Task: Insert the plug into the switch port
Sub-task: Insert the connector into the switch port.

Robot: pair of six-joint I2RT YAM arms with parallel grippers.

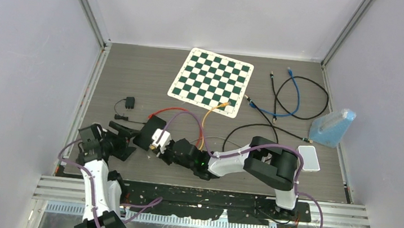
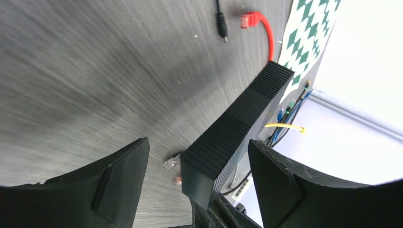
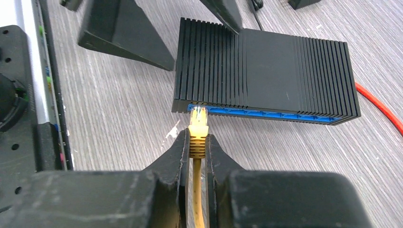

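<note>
The switch (image 3: 266, 71) is a black ribbed box lying flat, with a blue row of ports (image 3: 285, 115) along its near face. My right gripper (image 3: 196, 138) is shut on the yellow plug (image 3: 197, 124), whose clear tip sits at the mouth of the leftmost port. Its yellow cable (image 3: 198, 199) runs back between the fingers. My left gripper (image 2: 198, 145) is open, its fingers (image 2: 119, 175) standing on either side of the switch's (image 2: 242, 118) end, apart from it. In the top view both grippers meet at the switch (image 1: 150, 130) near the front left.
A red cable (image 1: 172, 110) leads off from behind the switch. Its red plug (image 2: 250, 20) and a black barrel plug (image 2: 221, 21) lie beyond. A green chequered mat (image 1: 211, 82), blue and black cables (image 1: 289, 95), a blue bag (image 1: 332, 128) and a white device (image 1: 309, 157) lie further off.
</note>
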